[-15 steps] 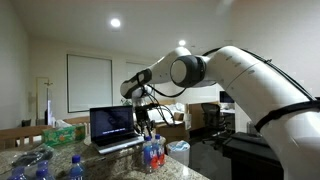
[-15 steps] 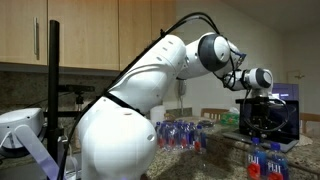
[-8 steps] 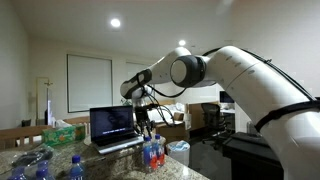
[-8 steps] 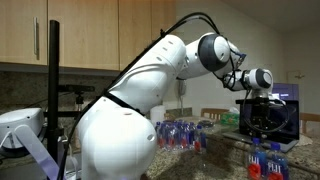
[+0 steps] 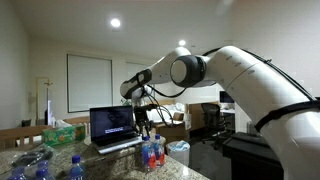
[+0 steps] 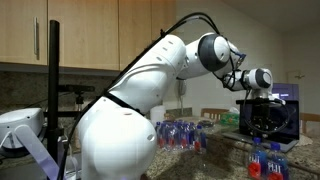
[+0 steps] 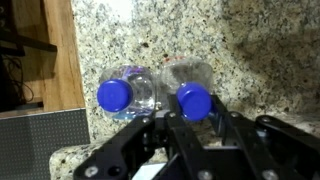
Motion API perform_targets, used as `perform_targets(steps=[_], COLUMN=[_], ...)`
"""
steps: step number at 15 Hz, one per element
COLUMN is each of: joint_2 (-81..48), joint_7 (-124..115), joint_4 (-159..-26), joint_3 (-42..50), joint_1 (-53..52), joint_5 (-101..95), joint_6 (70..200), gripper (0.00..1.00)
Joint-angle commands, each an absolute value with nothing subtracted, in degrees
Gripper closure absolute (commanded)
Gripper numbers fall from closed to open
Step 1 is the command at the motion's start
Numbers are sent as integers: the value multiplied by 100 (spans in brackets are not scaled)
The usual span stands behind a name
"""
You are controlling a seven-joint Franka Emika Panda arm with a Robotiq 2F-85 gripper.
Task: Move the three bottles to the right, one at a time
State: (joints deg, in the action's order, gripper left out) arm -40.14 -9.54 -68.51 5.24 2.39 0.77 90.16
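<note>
In the wrist view two clear water bottles with blue caps stand side by side on the speckled granite counter. My gripper has its fingers closed against the cap and neck of the right bottle. The left bottle stands free beside it. In both exterior views the gripper hangs straight down over a small cluster of red-labelled bottles. The cluster holds no third bottle.
An open laptop stands just behind the bottles. More blue-capped bottles lie at the counter's near end. A green box stands behind.
</note>
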Motion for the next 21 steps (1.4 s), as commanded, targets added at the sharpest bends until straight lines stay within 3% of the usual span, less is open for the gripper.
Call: perform_targets(steps=[1, 2, 3, 9, 11, 21], joint_2=[-3818, -3819, -3817, -3762, -3750, -3526], joint_7=[-1027, -1017, -1015, -1007, -1008, -1031], joint_4=[-7158, -7156, -7157, -7254, -7288, -7315], joint_3=[449, 442, 439, 411, 404, 363], joint_1=[276, 277, 276, 261, 256, 171], joint_5=[153, 157, 159, 175, 174, 133], joint_6=[9235, 9231, 9234, 9376, 9440, 9548], gripper=[86, 51, 40, 4, 0, 0])
